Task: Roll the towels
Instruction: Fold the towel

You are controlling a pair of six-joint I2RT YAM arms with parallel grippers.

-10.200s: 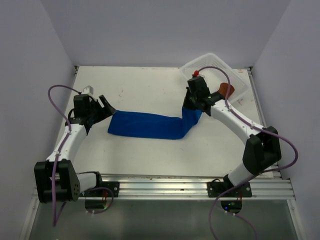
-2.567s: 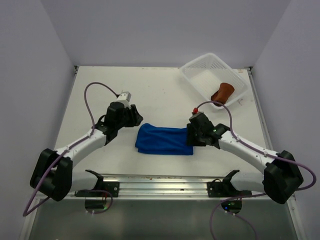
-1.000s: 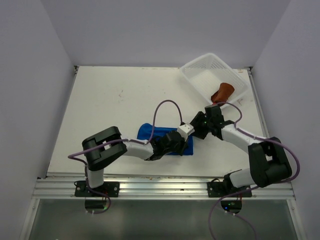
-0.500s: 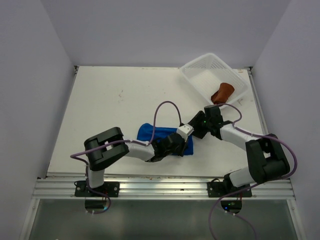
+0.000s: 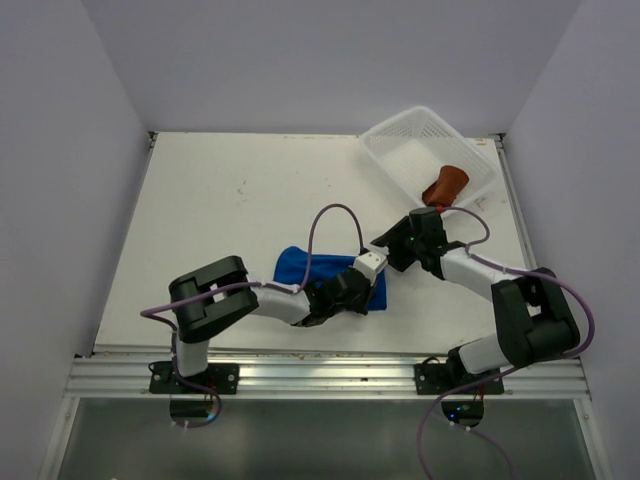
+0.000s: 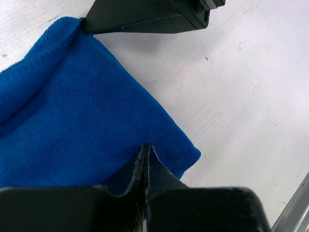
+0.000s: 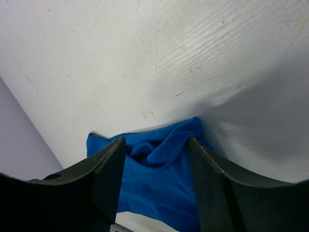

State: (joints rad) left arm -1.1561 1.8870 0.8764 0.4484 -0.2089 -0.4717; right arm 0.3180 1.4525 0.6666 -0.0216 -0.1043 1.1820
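Note:
The blue towel (image 5: 295,262) lies folded flat on the table, near the front middle. My left gripper (image 5: 362,293) reaches across it from the left. Seen from the left wrist, that gripper (image 6: 146,146) is shut, its tips resting on the blue towel (image 6: 72,111) close to a corner. My right gripper (image 5: 388,243) is at the towel's far right end. In the right wrist view it (image 7: 157,159) stands open, its fingers either side of a bunched fold of the blue towel (image 7: 161,193). The brown towel (image 5: 445,184) sits rolled in the basket.
A white mesh basket (image 5: 400,122) stands at the back right corner of the table. One right finger (image 6: 145,19) touches the towel's far corner in the left wrist view. Purple cables loop over both arms. A metal rail runs along the table's near edge.
The right gripper has crept a little left toward the towel's far right end. The left gripper stays shut on the towel's right part, barely shifted.

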